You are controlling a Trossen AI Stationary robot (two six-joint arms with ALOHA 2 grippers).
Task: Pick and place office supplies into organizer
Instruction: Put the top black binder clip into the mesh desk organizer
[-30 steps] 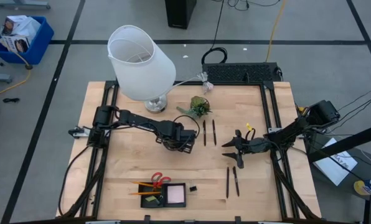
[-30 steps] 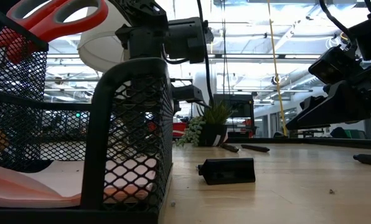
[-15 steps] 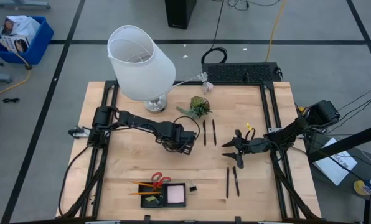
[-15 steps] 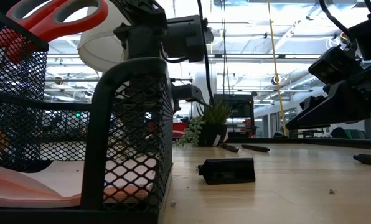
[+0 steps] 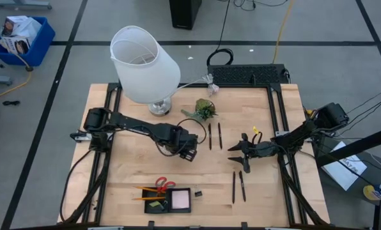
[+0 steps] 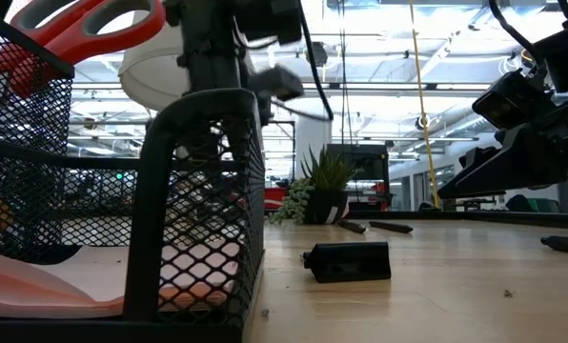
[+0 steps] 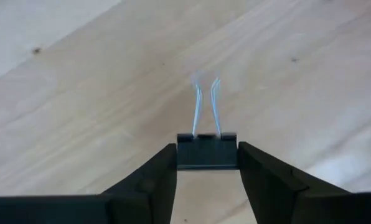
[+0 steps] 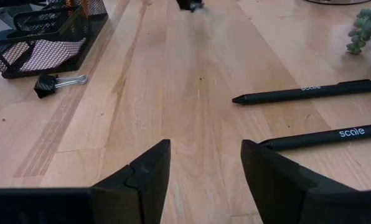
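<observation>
Left tool (image 7: 206, 163) clamps a black binder clip (image 7: 206, 152) above the tabletop (image 7: 79, 112). Right tool (image 8: 205, 163) hovers unclenched near two black pens (image 8: 310, 91), one reading "scale".

Left gripper (image 7: 206, 171) extended mid-table, fingers clamped on something small. Right gripper (image 8: 204, 168) parked low, jaws spread, nothing between them.

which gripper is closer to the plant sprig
Left. The left gripper, holding a binder clip, sits just below the plant sprig; the right gripper waits farther off to its lower right.
</observation>
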